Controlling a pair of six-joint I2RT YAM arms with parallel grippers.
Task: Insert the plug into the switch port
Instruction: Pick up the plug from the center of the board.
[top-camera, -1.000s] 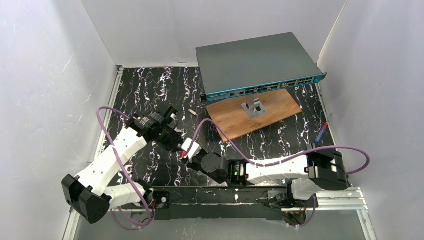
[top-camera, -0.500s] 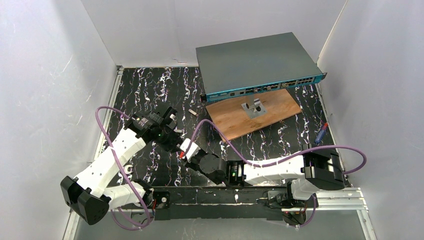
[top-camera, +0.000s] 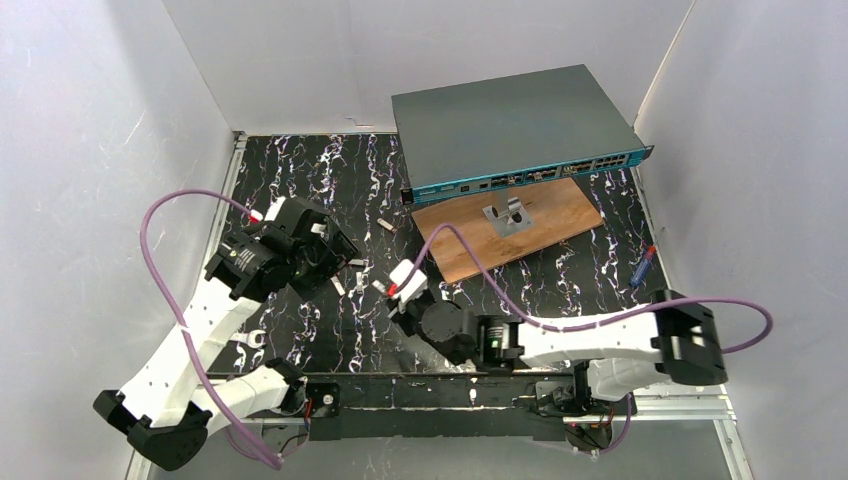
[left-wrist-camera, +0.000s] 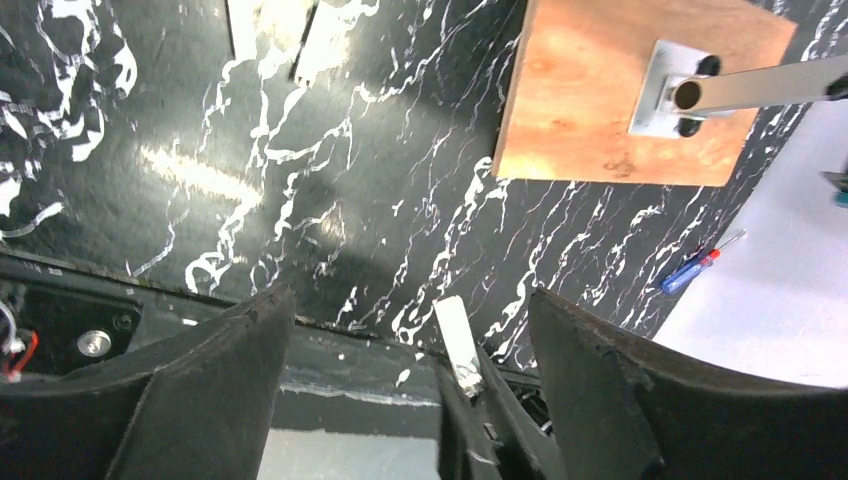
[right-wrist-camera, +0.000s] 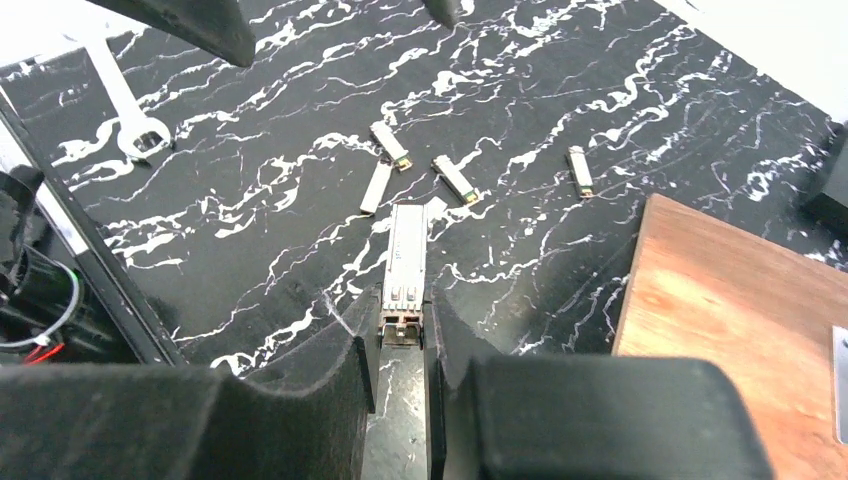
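1. Silver plug (right-wrist-camera: 405, 250) is pinched at its rear by the right tool (right-wrist-camera: 402, 310), long axis straight out past the fingertips.
2. Switch (top-camera: 515, 120) sits at the counter's (top-camera: 290, 190) far right corner, teal port strip (top-camera: 530, 180) facing the near edge, wooden board (top-camera: 510, 235) just before it.
3. Ports lie far-right of the plug. Its nose points far-left, so it likely needs turning first.
4. Left tool (left-wrist-camera: 405, 300) gapes empty, farther off.

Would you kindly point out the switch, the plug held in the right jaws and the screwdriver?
switch (top-camera: 515, 120): top external view, on its grey top panel.
plug (right-wrist-camera: 405, 260): right wrist view, midway along its metal body.
screwdriver (top-camera: 641, 270): top external view, on its blue handle.
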